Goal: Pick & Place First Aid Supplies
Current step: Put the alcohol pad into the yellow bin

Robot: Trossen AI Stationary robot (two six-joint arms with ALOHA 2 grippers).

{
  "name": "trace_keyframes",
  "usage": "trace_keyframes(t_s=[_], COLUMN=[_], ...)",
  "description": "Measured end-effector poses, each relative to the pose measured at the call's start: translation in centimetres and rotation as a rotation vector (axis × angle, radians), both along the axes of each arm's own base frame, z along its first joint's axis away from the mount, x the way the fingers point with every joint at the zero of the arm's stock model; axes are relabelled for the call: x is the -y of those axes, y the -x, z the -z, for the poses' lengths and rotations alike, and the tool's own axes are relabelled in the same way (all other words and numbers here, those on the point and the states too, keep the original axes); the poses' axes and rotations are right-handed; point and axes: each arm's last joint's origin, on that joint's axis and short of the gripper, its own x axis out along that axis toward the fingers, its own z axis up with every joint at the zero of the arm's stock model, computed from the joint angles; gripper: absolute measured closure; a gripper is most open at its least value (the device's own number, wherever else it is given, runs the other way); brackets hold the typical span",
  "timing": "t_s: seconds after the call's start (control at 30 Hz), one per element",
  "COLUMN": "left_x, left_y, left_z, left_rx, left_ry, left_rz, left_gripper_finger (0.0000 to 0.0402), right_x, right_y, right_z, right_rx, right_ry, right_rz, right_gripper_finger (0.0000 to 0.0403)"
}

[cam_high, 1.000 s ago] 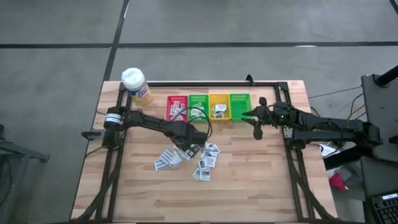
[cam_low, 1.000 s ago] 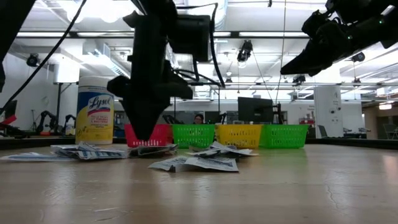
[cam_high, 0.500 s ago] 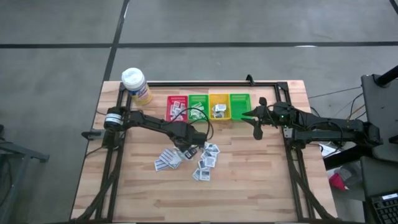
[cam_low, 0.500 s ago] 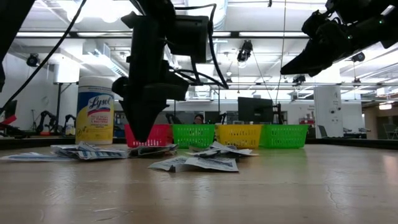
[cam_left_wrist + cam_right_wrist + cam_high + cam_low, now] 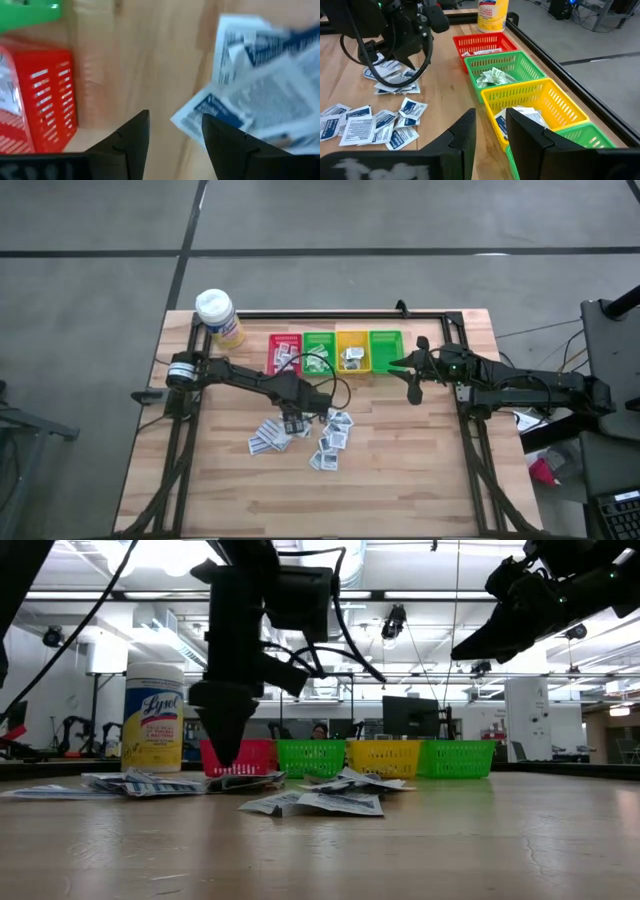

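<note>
The first aid supplies [image 5: 322, 438] are small white sachets with blue and grey print, lying flat in a loose pile mid-table; the low view shows the pile [image 5: 312, 802] too. My left gripper [image 5: 294, 421] points straight down over the pile's far left part, open, its tips [image 5: 228, 762] just above the table. In its wrist view one sachet's corner [image 5: 194, 116] lies below the gap between the fingers. My right gripper [image 5: 413, 383] hovers high, beside the rightmost green bin, open and holding nothing [image 5: 490, 132].
Along the far edge stands a row of bins: red [image 5: 285, 352], green [image 5: 319, 352], yellow [image 5: 351, 352], green [image 5: 385, 350], some holding sachets. A white-capped yellow bottle [image 5: 218, 315] stands at the far left corner. Bare wood lies toward the near edge [image 5: 400, 480].
My left gripper has shifted slightly and turned about its upright axis, so it looks narrower in the low view. The sachets and the right arm have stayed put.
</note>
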Motion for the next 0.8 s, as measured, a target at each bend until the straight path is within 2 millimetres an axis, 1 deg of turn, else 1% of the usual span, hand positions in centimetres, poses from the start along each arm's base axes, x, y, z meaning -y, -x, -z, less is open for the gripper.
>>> trace_keyframes(t_s=[0.1, 0.2, 0.5, 0.8], left_x=[0.0, -0.1, -0.1, -0.2], left_y=[0.4, 0.8, 1.1, 1.0], left_z=[0.3, 0.1, -1.7, -0.2], left_rx=[-0.043, -0.058, 0.071, 0.131], left_ry=[0.0, 0.0, 0.002, -0.005], left_rz=[0.089, 0.151, 0.201, 0.233], left_gripper_finger=[0.0216, 0.0216, 0.0218, 0.0218], right_x=[0.0, 0.0, 0.0, 0.0], right_y=[0.0, 0.0, 0.0, 0.0], right_z=[0.0, 0.0, 0.0, 0.0], right_rx=[0.0, 0.0, -0.001, -0.001], right_ry=[0.0, 0.0, 0.003, 0.0], right_rz=[0.0, 0.0, -0.001, 0.0], right_gripper_finger=[0.0305, 0.0303, 0.0293, 0.0304])
